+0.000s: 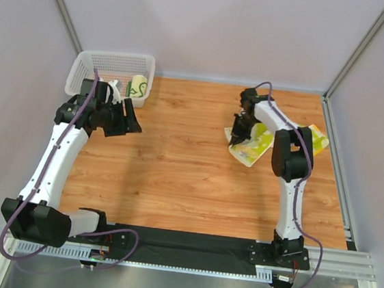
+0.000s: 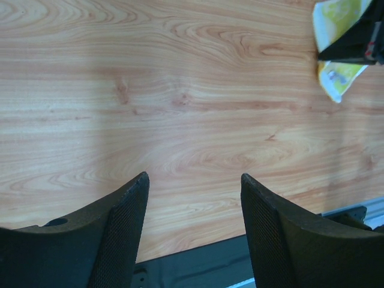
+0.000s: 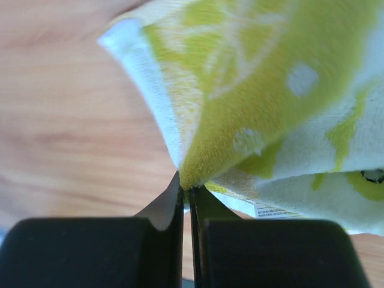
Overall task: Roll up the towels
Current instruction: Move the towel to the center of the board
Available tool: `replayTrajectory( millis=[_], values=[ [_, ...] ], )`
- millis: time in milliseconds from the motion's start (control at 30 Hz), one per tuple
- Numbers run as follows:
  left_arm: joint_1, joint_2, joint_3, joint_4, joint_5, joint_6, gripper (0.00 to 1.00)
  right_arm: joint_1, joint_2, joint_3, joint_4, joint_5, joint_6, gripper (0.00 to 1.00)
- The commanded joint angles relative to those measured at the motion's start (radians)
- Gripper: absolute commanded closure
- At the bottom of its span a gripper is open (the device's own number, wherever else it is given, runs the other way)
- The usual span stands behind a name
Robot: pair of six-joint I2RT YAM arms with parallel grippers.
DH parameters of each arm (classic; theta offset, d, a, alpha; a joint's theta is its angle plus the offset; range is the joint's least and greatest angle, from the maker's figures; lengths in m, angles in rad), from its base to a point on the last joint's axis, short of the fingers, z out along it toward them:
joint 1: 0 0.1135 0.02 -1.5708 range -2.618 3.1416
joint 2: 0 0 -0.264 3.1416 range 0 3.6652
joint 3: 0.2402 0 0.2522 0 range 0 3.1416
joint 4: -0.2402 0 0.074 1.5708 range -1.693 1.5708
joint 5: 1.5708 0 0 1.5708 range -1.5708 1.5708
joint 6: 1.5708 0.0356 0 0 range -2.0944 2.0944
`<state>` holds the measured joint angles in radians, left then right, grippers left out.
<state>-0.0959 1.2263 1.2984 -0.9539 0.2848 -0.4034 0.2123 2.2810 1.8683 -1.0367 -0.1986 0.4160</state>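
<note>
A lime-yellow and cream towel (image 1: 254, 149) lies at the right of the table. My right gripper (image 1: 236, 138) is shut on its near-left edge; in the right wrist view the cloth (image 3: 264, 102) bunches up from between the closed fingertips (image 3: 186, 191). The towel (image 1: 317, 138) lies partly under the right arm. A rolled towel (image 1: 138, 85) stands in the white mesh basket (image 1: 111, 63). My left gripper (image 1: 131, 118) is open and empty beside the basket, above bare wood (image 2: 192, 180). The held towel also shows far off in the left wrist view (image 2: 336, 42).
The basket stands at the back left corner. Grey walls enclose the table on three sides. A black strip and metal rail (image 1: 188, 250) run along the near edge.
</note>
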Motion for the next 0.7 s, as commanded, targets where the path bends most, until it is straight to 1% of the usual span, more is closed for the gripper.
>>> replayTrajectory(
  millis=[0, 33, 67, 100, 133, 167, 200, 233, 267, 333, 433, 500, 567, 600, 633, 667],
  values=[
    [-0.001, -0.028, 0.002, 0.007, -0.009, -0.029, 0.31, 0.185, -0.098, -0.017, 0.010, -0.206, 0.072, 1.00],
    [-0.001, -0.030, 0.002, 0.006, -0.012, -0.029, 0.31, 0.220, -0.103, -0.015, 0.026, -0.252, 0.092, 1.00],
    [-0.001, -0.033, 0.004, 0.001, -0.016, -0.031, 0.31, 0.286, -0.106, -0.011, 0.097, -0.377, 0.143, 1.00],
    [-0.001, -0.034, 0.004, -0.002, -0.024, -0.031, 0.31, 0.315, -0.104, -0.006, 0.157, -0.459, 0.173, 0.98],
    [-0.001, -0.039, 0.002, -0.003, -0.027, -0.032, 0.31, 0.338, -0.098, 0.005, 0.221, -0.613, 0.206, 0.90],
    [-0.001, -0.039, 0.001, -0.006, -0.029, -0.032, 0.31, 0.369, -0.088, 0.018, 0.328, -0.660, 0.283, 0.71],
    [-0.001, -0.042, 0.001, -0.008, -0.029, -0.031, 0.31, 0.377, -0.071, 0.034, 0.357, -0.680, 0.303, 0.51],
    [-0.001, -0.044, -0.004, -0.009, -0.030, -0.031, 0.31, 0.375, -0.061, 0.085, 0.359, -0.679, 0.310, 0.32],
    [-0.001, -0.045, -0.010, -0.016, -0.029, -0.031, 0.31, 0.372, -0.054, 0.110, 0.324, -0.671, 0.285, 0.23],
    [-0.001, -0.048, -0.022, -0.019, -0.026, -0.028, 0.31, 0.357, -0.054, 0.153, 0.275, -0.639, 0.248, 0.12],
    [-0.001, -0.056, -0.059, -0.019, -0.019, -0.015, 0.31, 0.306, -0.100, 0.128, 0.236, -0.595, 0.210, 0.10],
    [-0.007, -0.059, -0.096, -0.011, 0.011, -0.011, 0.30, 0.260, -0.132, 0.083, 0.211, -0.553, 0.176, 0.10],
    [-0.034, -0.045, -0.129, -0.008, 0.042, -0.003, 0.30, 0.210, -0.176, 0.037, 0.179, -0.477, 0.153, 0.10],
    [-0.050, -0.034, -0.142, -0.003, 0.074, 0.000, 0.30, 0.196, -0.189, 0.026, 0.159, -0.441, 0.115, 0.11],
    [-0.095, -0.002, -0.169, -0.003, 0.094, 0.003, 0.30, 0.170, -0.201, 0.025, 0.094, -0.344, 0.090, 0.11],
    [-0.122, 0.016, -0.185, -0.003, 0.114, 0.011, 0.30, 0.161, -0.204, 0.026, 0.055, -0.279, 0.063, 0.11]
  ],
)
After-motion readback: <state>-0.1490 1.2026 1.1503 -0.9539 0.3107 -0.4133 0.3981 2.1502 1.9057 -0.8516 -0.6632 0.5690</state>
